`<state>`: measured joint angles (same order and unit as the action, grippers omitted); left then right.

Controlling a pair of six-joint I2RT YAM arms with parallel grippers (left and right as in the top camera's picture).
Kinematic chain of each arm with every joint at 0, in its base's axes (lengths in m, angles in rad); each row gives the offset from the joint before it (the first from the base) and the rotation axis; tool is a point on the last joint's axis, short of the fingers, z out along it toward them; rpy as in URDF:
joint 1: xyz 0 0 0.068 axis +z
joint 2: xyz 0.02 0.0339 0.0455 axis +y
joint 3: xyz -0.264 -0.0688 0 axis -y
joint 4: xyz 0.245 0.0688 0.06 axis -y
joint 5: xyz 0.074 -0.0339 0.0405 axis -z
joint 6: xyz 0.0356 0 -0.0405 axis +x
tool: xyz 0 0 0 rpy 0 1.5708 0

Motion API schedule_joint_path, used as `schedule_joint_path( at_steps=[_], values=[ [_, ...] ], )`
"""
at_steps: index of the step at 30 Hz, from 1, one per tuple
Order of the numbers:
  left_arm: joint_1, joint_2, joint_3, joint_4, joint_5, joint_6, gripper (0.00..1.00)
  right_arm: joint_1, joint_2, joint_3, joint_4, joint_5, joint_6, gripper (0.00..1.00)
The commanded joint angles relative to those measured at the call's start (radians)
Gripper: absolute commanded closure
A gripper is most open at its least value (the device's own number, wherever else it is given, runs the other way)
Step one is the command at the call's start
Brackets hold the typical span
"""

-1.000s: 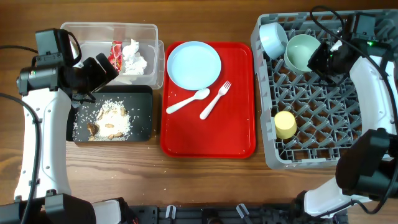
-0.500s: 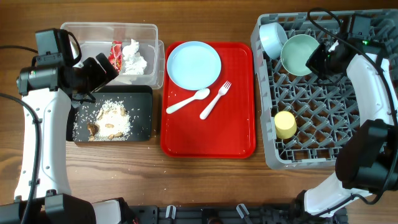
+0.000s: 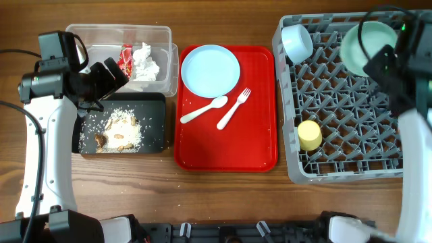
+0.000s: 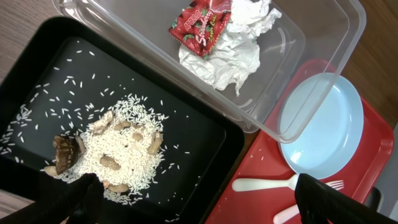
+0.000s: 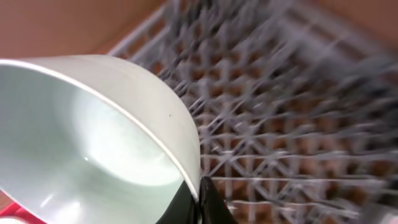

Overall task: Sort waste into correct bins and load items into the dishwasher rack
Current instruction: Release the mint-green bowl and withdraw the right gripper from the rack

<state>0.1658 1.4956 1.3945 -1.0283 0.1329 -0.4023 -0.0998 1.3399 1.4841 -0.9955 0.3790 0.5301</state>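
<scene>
Nearby, blue bowl [image 3: 297, 42], yellow cup [image 3: 310, 135] in rack [image 3: 344, 115], mint bowl [image 3: 361, 44] gripped

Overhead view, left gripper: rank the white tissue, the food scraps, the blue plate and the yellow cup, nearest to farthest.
From the left gripper:
1. White tissue, in the clear tub beside it.
2. Food scraps, in the black tray.
3. Blue plate, on the red tray, mid-table.
4. Yellow cup, in the rack, far side.
</scene>
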Motion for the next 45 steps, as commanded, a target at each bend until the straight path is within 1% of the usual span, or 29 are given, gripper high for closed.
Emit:
schedule_joint_path(
  at_steps=[1,4,8,12,14,20,24,28,34,38,45],
  values=[
    [0.005,-0.005,0.014,0.002,0.012,0.005,0.00,0.166,0.005,0.007,-0.057,0.436,0.090,0.96],
    [0.005,-0.005,0.014,0.002,0.012,0.005,0.00,0.282,0.081,0.007,-0.117,0.631,0.101,0.96],
    [0.005,-0.005,0.014,0.002,0.011,0.005,0.00,0.348,0.239,0.007,-0.175,0.805,0.097,0.96],
    [0.005,-0.005,0.014,0.002,0.012,0.005,0.00,0.366,0.396,0.007,-0.191,0.899,0.044,0.95],
    [0.005,-0.005,0.014,0.002,0.012,0.005,0.00,0.376,0.474,0.007,-0.192,0.924,0.044,0.96],
    [0.005,-0.005,0.014,0.002,0.012,0.005,0.00,0.409,0.547,0.007,-0.191,0.922,0.046,0.96],
    [0.005,-0.005,0.014,0.002,0.012,0.005,0.00,0.431,0.549,0.007,-0.184,0.922,0.038,0.96],
    [0.005,-0.005,0.014,0.002,0.012,0.005,0.00,0.439,0.550,0.007,-0.134,0.875,-0.036,0.96],
    [0.005,-0.005,0.014,0.002,0.011,0.005,0.00,0.439,0.553,0.007,-0.100,0.849,-0.087,0.96],
    [0.005,-0.005,0.014,0.002,0.011,0.005,0.00,0.449,0.555,0.005,-0.100,0.782,-0.089,0.96],
    [0.005,-0.005,0.014,0.002,0.012,0.005,0.00,0.456,0.555,-0.037,-0.097,0.742,-0.086,0.96]
  ],
)
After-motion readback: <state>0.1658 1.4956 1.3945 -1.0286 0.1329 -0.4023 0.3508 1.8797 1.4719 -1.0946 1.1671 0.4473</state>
